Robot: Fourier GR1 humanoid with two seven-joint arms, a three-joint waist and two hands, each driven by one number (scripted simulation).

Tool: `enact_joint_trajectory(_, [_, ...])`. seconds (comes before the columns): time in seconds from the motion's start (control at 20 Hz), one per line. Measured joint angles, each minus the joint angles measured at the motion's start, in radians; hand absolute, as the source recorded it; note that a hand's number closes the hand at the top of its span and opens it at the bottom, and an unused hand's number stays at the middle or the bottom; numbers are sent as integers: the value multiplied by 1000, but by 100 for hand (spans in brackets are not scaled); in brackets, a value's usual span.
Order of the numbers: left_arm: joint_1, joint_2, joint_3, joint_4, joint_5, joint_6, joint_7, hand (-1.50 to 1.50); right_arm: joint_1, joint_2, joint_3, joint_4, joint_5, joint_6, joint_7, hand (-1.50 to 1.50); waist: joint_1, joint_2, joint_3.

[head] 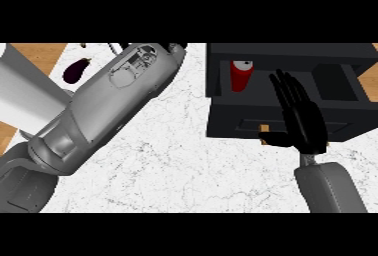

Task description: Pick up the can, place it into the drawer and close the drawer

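Head view: red can lies inside the open dark drawer at its left end, just left of the fingertips of the right hand, whose fingers are straight and spread, holding nothing, over the drawer front. Closing looks like the step in hand; a flat palm pressed squarely on the front, pushing straight away, should serve best. Left forearm crosses the white marbled surface; its hand runs out of sight, fingers untellable. An aubergine sits far left. No writing legible on the can.
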Motion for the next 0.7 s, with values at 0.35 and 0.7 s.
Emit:
enact_joint_trajectory(0.35, [62, 104, -6, -134, -24, -21, 77, -150, -131, -6, -50, 227, 65, -126, -31, -150, 17, -7, -10])
enact_joint_trajectory(0.7, [131, 171, -10, -251, -40, -36, 126, -150, -275, -11, -113, 453, 105, -265, -49, -150, 29, -3, -9])
